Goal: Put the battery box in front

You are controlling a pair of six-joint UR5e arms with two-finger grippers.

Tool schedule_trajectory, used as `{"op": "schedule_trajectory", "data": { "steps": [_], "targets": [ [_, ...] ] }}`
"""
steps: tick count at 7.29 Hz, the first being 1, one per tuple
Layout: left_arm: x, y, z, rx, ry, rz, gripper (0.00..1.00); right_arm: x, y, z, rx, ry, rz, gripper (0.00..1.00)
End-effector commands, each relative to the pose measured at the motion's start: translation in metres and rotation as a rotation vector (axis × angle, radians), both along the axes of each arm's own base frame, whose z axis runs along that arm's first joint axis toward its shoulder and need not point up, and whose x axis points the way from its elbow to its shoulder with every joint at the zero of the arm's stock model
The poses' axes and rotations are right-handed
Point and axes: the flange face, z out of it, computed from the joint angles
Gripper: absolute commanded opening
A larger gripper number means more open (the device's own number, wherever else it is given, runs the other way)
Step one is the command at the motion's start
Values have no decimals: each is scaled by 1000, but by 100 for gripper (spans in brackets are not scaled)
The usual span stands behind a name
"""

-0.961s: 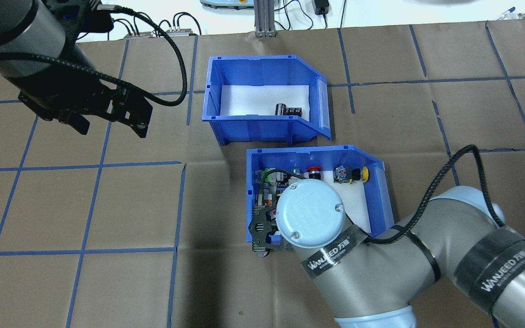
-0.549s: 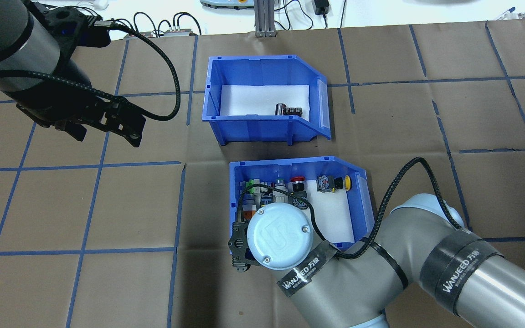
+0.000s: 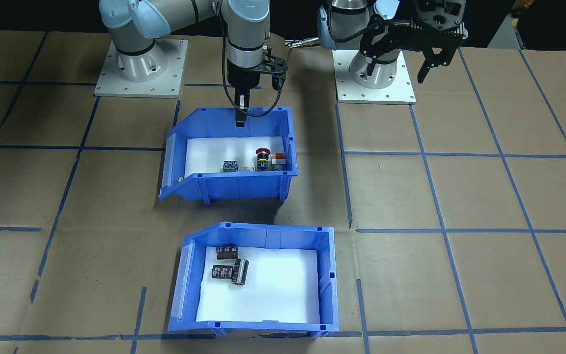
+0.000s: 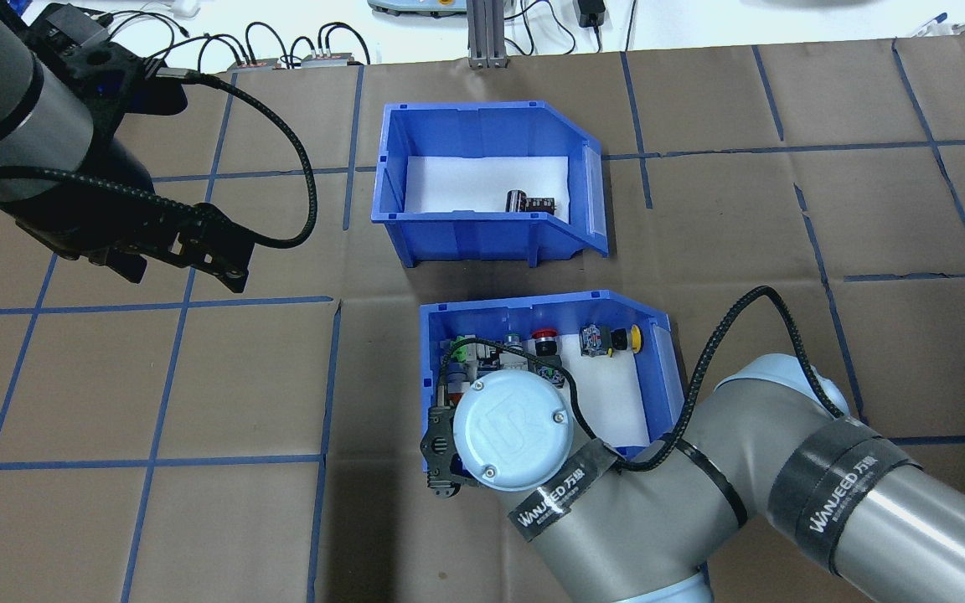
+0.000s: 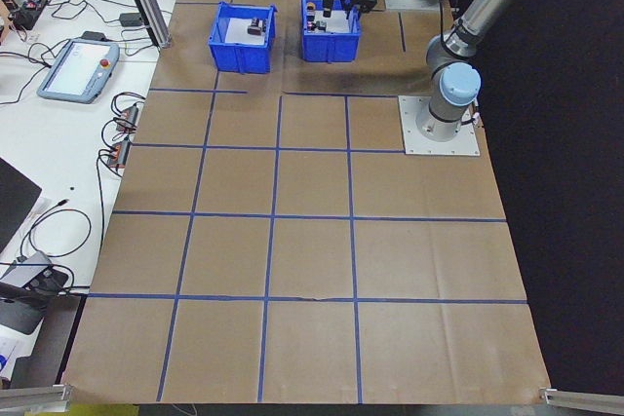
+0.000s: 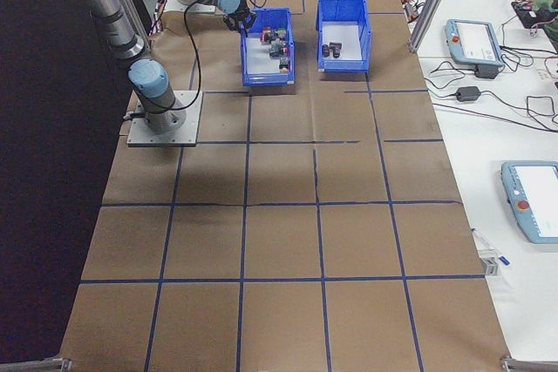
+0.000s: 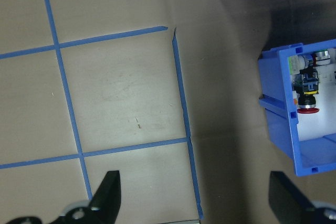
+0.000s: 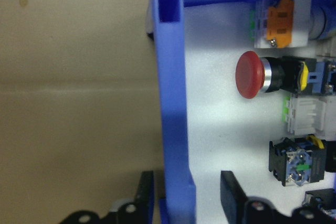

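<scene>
Two blue bins sit on the brown worktop (image 3: 460,196) with its blue tape lines. The battery box (image 3: 256,314) is the bin far from the robot's base. It has white foam inside and a few dark round batteries (image 3: 231,268) near one corner. In the overhead view the battery box (image 4: 482,234) is the upper bin. No arm touches it.

The button bin (image 3: 234,184) is the one close to the robot. It holds a red push button (image 3: 262,151) and other small switches, bunched by one wall. In the overhead view the button bin (image 4: 658,335) lies just below the battery box, with a small gap between them.

The right end effector (image 3: 240,115) comes down on the back wall of the button bin. In the right wrist view, the right end effector (image 8: 186,195) has one finger outside the blue wall and one finger (image 8: 231,192) inside, but it is open and not clamped on the wall. The red button (image 8: 249,75) lies just inside.

The left end effector (image 4: 177,260) hangs over bare worktop, well apart from both bins. In the left wrist view its fingers (image 7: 107,195) are spread wide with nothing between them, and a corner of the button bin (image 7: 283,129) shows at the side.
</scene>
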Motion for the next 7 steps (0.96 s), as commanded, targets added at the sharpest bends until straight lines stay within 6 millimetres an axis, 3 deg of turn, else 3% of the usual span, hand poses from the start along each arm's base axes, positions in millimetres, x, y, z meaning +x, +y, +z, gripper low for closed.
{"op": "schedule_trajectory", "data": {
  "steps": [1,3,4,6,7],
  "targets": [
    [0,2,-2,3,-1,1,99,-5,-19,22,13,12,-36,100],
    [1,2,-2,4,-3,2,99,-24,-64,72,93,49,-126,100],
    [1,2,-2,5,-3,2,99,-42,-90,89,73,32,-197,100],
    [2,-1,-8,28,-5,5,99,-104,-146,116,22,-10,-422,100],
    [2,-2,-9,31,-6,7,99,-122,-163,130,28,-77,-500,100]
  ]
}}
